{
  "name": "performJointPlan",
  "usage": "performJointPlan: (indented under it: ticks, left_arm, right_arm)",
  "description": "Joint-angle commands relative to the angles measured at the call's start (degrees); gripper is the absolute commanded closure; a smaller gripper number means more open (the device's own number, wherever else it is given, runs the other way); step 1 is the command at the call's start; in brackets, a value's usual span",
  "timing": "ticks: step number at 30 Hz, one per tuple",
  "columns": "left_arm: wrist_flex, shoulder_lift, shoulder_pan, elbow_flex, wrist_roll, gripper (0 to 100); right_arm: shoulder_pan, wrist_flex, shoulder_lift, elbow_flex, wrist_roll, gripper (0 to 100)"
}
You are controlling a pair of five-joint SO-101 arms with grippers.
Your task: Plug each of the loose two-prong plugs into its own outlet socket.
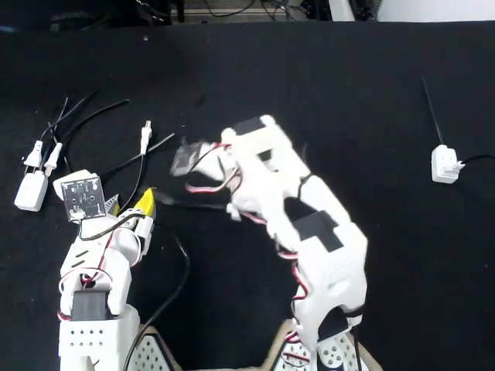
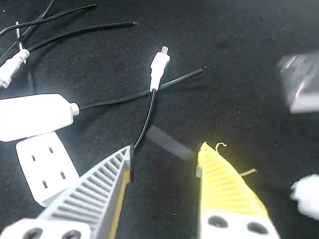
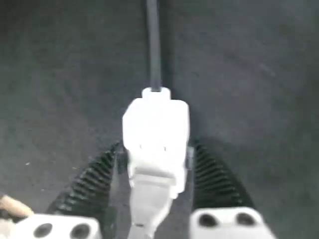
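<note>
Holding one plug, with the socket not yet reached.
Right gripper (image 3: 157, 147) is clamped on a white plug (image 3: 156, 124), its black cord (image 3: 153, 45) running away from it; in the high view it sits well to the right of the left gripper (image 2: 166, 148). That one has its jaws apart, holding nothing. A loose plug (image 2: 159, 63) lies just ahead of it, and a socket block (image 2: 47, 169) sits close beside its grey finger. Next, I judge, the plug must go to a free socket, prongs squared to the slots, then be pressed straight in.
</note>
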Motion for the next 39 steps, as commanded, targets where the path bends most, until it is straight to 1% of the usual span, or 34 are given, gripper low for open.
performJointPlan:
  ticks: [1, 4, 6, 7, 8, 12, 16, 22, 29, 35, 39]
  left_arm:
    - [-0.26, -0.35, -0.31, 0.4, -0.18, 78]
    - [-0.26, -0.35, -0.31, 0.31, -0.26, 78]
    - [-0.26, -0.35, -0.31, 0.31, -0.26, 78]
    - [-0.26, -0.35, -0.31, 0.31, -0.26, 78]
    - [-0.26, -0.35, -0.31, 0.31, -0.26, 78]
    - [-0.26, -0.35, 0.04, 0.4, -0.26, 78]
    - [-0.26, -0.35, -0.31, 0.66, -0.26, 78]
    - [-0.26, -0.35, -0.31, 0.75, -0.44, 78]
    - [-0.26, -0.35, -0.31, 0.84, -0.44, 78]
    - [-0.26, -0.35, -0.4, 0.84, -0.44, 78]
    - [-0.26, -0.35, -0.4, 0.84, -0.44, 78]
  right_arm:
    - [10.55, 3.43, -4.26, -11.91, -9.49, 98.8]
    - [17.76, 9.32, -7.43, -20.53, -19.52, 98.8]
    - [22.51, 14.33, -8.4, -26.24, -24.44, 98.7]
    - [25.23, 16.26, -8.4, -28.97, -25.76, 98.7]
    - [27.87, 17.67, -8.4, -31.16, -26.37, 98.7]
    - [37.8, 17.67, -6.64, -34.86, -26.99, 98.7]
    - [43.43, 17.41, -0.66, -38.02, -26.9, 98.7]
    - [47.91, 17.49, 12.35, -52.88, -26.64, 98.7]
    - [49.76, 17.85, 27.47, -69.49, -26.64, 98.7]
    - [50.99, 17.85, 34.59, -75.3, -27.16, 98.7]
    - [52.57, 17.41, 36.26, -75.82, -30.68, 98.7]
